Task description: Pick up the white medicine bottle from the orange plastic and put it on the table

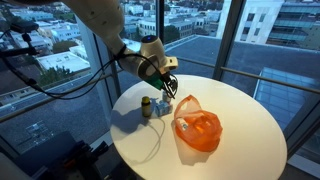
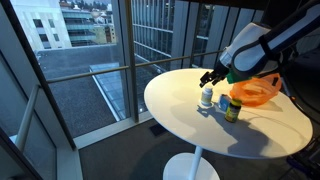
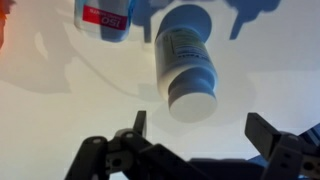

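The white medicine bottle (image 3: 187,60) stands upright on the round white table (image 3: 60,100), seen from above with its white cap toward the camera. It also shows in both exterior views (image 2: 207,98) (image 1: 158,108). The orange plastic (image 1: 197,128) (image 2: 258,92) lies on the table beside it and holds a small bottle. My gripper (image 3: 200,128) is open and empty. It hovers just above the bottle (image 1: 165,80) (image 2: 212,75), clear of the cap.
A second small bottle with a yellow-green label (image 2: 233,108) (image 1: 147,106) stands close to the white one. In the wrist view a blue pack with a red label (image 3: 105,15) shows at the top edge. Glass walls surround the table; its edge (image 2: 175,120) is near the bottles.
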`<act>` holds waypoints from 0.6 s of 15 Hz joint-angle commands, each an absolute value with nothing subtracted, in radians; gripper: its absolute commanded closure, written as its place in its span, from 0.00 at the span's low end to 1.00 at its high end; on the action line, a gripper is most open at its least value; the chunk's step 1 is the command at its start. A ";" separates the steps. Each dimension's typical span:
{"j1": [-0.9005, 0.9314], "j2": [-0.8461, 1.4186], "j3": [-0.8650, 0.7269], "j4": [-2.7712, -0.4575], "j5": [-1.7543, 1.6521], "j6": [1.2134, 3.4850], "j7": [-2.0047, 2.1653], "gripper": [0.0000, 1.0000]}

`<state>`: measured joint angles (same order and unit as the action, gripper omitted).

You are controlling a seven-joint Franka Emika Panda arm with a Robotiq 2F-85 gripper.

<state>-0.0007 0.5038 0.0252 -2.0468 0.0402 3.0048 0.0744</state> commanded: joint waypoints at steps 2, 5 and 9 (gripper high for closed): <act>-0.014 0.458 0.038 -2.074 0.054 2.982 0.056 0.00; -0.015 0.420 0.034 -2.088 0.052 2.915 0.052 0.00; -0.008 0.369 0.017 -2.103 0.041 2.823 0.051 0.00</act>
